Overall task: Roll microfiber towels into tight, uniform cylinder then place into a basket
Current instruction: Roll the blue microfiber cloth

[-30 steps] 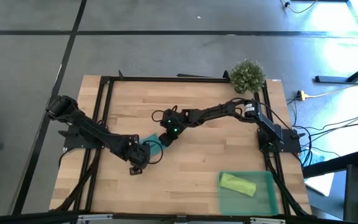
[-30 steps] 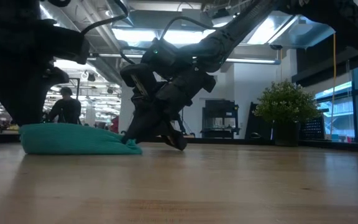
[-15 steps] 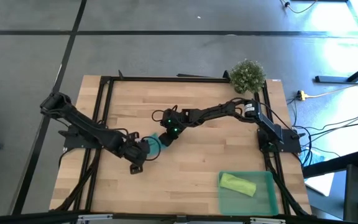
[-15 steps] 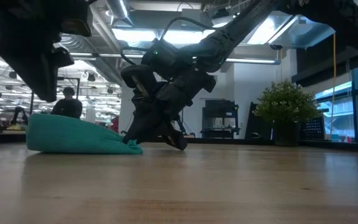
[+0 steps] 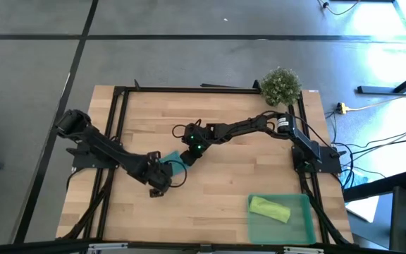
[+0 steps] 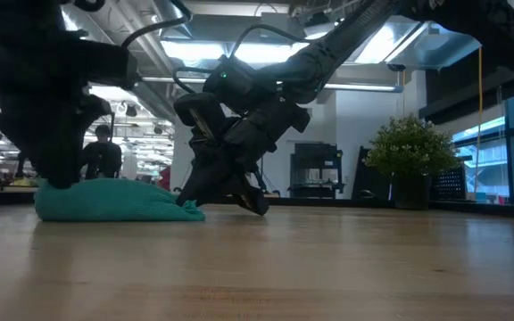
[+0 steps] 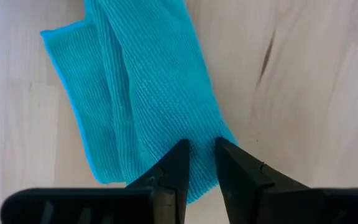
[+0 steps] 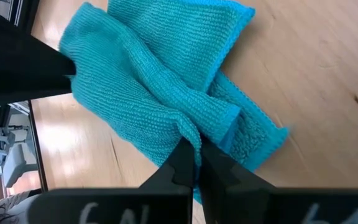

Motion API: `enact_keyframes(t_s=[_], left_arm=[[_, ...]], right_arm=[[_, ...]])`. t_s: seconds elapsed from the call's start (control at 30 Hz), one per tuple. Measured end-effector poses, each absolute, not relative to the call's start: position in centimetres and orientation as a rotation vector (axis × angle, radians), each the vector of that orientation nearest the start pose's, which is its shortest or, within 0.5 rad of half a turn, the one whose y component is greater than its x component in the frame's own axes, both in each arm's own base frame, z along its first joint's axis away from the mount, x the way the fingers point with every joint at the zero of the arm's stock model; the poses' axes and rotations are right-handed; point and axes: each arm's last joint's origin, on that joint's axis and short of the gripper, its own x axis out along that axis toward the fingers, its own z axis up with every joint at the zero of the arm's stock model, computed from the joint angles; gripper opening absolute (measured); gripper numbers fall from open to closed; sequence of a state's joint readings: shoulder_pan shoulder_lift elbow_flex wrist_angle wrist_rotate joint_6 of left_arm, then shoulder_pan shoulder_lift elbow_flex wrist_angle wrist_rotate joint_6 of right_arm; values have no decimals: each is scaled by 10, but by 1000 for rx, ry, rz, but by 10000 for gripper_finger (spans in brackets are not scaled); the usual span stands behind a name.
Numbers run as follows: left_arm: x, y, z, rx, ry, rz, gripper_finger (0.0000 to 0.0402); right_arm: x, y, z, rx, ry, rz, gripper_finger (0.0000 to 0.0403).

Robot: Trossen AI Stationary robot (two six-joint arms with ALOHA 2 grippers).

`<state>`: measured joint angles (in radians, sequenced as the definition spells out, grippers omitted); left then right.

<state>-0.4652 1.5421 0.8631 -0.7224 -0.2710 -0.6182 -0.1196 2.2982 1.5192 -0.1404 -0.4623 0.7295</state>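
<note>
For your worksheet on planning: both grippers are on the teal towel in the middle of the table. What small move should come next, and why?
Probably the left gripper should close on the cloth first: the teal towel lies loosely bunched, not yet a cylinder, while the right gripper pins the other end.

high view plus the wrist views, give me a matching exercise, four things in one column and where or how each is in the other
Things:
1. lime green towel
2. teal towel
3. plant
4. right gripper

Places or states:
a. at the table's far right corner
b. rolled up, lying in the basket
c. fingers shut on a fold of teal cloth
d. loosely folded on the bare wood between the two grippers

Pairs: 1-b, 2-d, 3-a, 4-c
</note>
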Motion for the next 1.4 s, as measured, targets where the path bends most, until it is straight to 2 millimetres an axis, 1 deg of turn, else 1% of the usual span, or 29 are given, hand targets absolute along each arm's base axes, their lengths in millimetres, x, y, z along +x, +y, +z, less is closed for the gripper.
enact_keyframes(t_s=[0.1, 0.17, 0.3, 0.33, 0.53, 0.73, 0.83, 0.93, 1.07, 1.23, 1.4], left_arm=[[234, -109, 162, -5, 1296, 237, 73], [234, -109, 160, 12, 1310, 221, 65], [235, -109, 159, 23, 1314, 213, 13], [235, -109, 159, 25, 1312, 216, 8], [232, -104, 172, -7, 1267, 216, 2], [232, -86, 185, -135, 1254, 268, 1], [233, -74, 184, -215, 1310, 298, 1], [232, -63, 179, -262, 1348, 313, 0], [232, -50, 176, -277, 1352, 373, 0], [235, -37, 176, -291, 1350, 404, 0], [236, -25, 177, -275, 1319, 487, 0]], right_arm=[[467, -43, 97, 938, 976, -18, 9], [467, -43, 97, 938, 976, -18, 9], [467, -43, 97, 938, 976, -18, 9], [467, -43, 97, 938, 976, -18, 9], [467, -43, 97, 937, 976, -19, 9], [467, -43, 97, 937, 977, -19, 9], [467, -43, 97, 937, 977, -19, 9], [467, -43, 97, 936, 977, -19, 9], [467, -43, 97, 935, 977, -18, 9], [467, -43, 97, 934, 979, -17, 9], [466, -42, 96, 934, 987, -20, 9]])
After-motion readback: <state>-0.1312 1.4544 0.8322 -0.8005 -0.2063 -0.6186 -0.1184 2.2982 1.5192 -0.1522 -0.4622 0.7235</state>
